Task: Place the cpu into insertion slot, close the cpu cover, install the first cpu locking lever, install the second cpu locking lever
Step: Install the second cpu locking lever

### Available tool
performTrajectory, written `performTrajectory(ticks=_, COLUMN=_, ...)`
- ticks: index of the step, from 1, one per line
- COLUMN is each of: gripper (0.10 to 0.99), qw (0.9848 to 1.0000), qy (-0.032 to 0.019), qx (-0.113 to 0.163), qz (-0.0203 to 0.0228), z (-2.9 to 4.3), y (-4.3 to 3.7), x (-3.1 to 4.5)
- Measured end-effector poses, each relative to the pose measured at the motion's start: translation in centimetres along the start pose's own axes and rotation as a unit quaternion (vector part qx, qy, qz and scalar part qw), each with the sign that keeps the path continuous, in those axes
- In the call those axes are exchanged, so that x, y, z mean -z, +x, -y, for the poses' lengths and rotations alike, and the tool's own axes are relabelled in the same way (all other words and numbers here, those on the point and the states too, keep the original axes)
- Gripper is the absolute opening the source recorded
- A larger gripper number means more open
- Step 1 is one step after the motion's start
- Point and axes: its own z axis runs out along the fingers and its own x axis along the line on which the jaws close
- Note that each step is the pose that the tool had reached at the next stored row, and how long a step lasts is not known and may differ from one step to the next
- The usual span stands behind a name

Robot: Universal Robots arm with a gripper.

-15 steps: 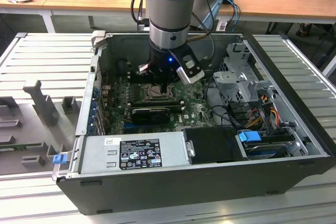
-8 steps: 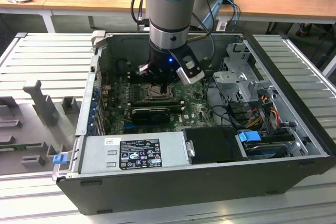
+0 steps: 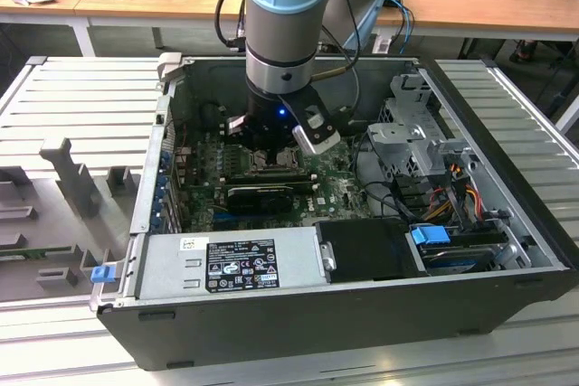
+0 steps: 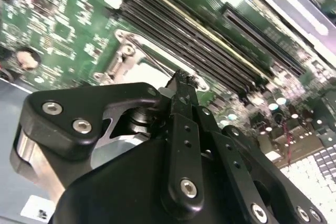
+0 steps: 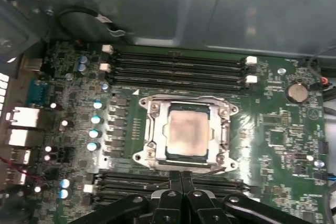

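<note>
1. In the exterior view the arm [image 3: 280,33] hangs over the open pc case [image 3: 344,305] and blocks most of the socket area; we can't make out the cpu or cover there, just dark board around the wrist.
2. Pincer [image 5: 181,176]: in the first wrist view its two fingertips [image 5: 173,178] sit pressed together w/ no gap we can see, so it reads as closed, nothing between them. Lower part of the fingers is cut off by the frame edge.
3. In the second wrist view the pincer [image 4: 182,80] body covers most of the socket; only one corner of the metal frame and a thin wire lever [image 4: 152,59] show past it.
4. The cpu [image 5: 187,131]: pale grey-tan square face, a bit smudgy, lying flat in the insertion slot [image 5: 169,153], whose black rim shows around the chip.
5. The cpu cover [image 5: 155,129]: dark-silver frame, down flat around the cpu, chip showing thru the window.
6. A thin wire lever [image 5: 210,171] runs along the socket edge nearest the pincer tips; tips are just beside it. Can't tell if touching, or if it's hooked.
7. Lever on the far side of the socket: too hard to make out.
8. Long black memory slots [image 5: 178,69] sit on both sides of the socket, on the green board [image 5: 273,119].
</note>
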Motion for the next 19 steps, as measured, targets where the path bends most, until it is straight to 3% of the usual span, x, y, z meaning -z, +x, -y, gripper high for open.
performTrajectory(ticks=2, gripper=0.106, qw=1.0, qy=-0.0009, qx=0.0, qz=0.0001, z=-0.01, y=0.6, x=-0.14)
performTrajectory(ticks=9, gripper=0.106, qw=1.0, qy=-0.0028, qx=0.001, qz=-0.0001, z=0.2, y=1.2, x=-1.19)
performTrajectory(ticks=13, gripper=0.106, qw=0.9999, qy=-0.0136, qx=0.001, qz=0.0008, z=0.45, y=1.62, x=-1.48)
performTrajectory(ticks=19, gripper=0.106, qw=0.9997, qy=-0.0247, qx=0.001, qz=0.0016, z=0.77, y=2.06, x=-2.02)
